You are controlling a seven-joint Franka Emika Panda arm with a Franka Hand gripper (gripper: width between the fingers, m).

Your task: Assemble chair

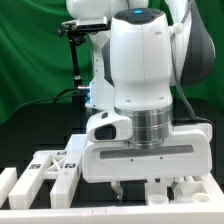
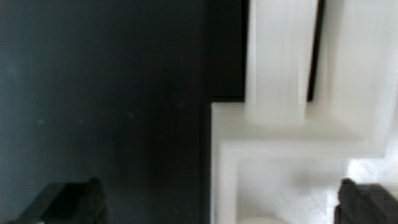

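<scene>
**White chair part below an open gripper on a dark table**

White plastic fills one side of the wrist view: a notched chair part (image 2: 285,140) with a narrow dark slot down its upright section and a square step cut from its corner. It lies on the dark table (image 2: 107,100). The gripper (image 2: 217,200) hangs above it with its jaws spread wide and nothing in them. Two dark fingertips (image 2: 71,203) show at opposite sides of the picture. One has bare table between it and the part. The other overlaps the part in the picture, and you cannot tell whether it clears the plastic.

In the exterior view the large white arm (image 1: 140,70) blocks most of the scene. The gripper is low over loose white pieces (image 1: 185,187) near the table edge closest to that camera. Tagged chair parts (image 1: 50,168) lie just beside it, toward the exterior view's left.

Risks, as a judgement: the part looks off-centre between the jaws, so on closing one finger could strike first and slide or twist it. Coming straight down could land a fingertip on the plastic rather than beside it. The neighbouring pieces lie close enough that a sideways move might knock them.
</scene>
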